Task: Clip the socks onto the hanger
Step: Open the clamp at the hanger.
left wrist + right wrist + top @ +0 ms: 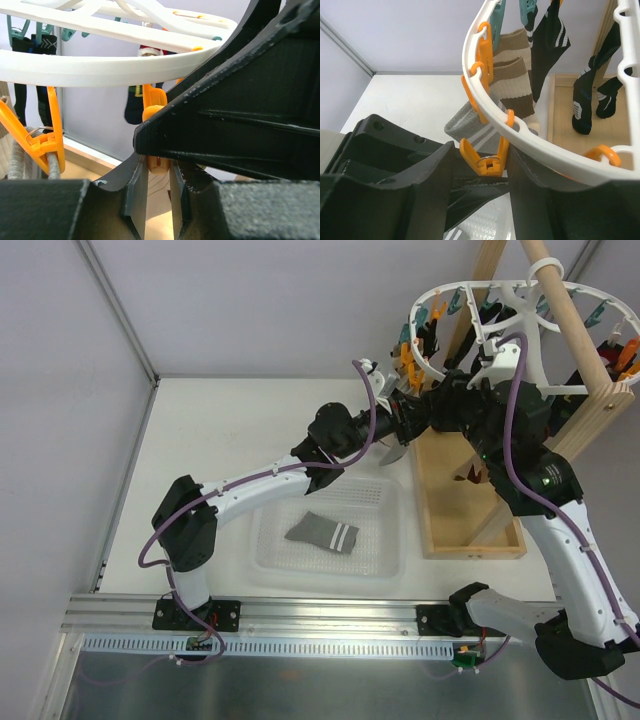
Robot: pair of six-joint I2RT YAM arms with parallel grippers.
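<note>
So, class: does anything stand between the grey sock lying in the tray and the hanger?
Nothing covers the sock, but both grippers crowd the hanger's near rim: the left gripper's jaws clasp an orange clip, the right gripper closing around it.

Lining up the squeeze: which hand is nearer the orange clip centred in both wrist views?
Neither; both are at it. The right hand has the orange clip between its fingers; the left hand is just below, fingertips gripping the clip's lower end.

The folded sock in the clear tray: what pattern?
Grey sock with two white stripes, best in the top external view.
</note>
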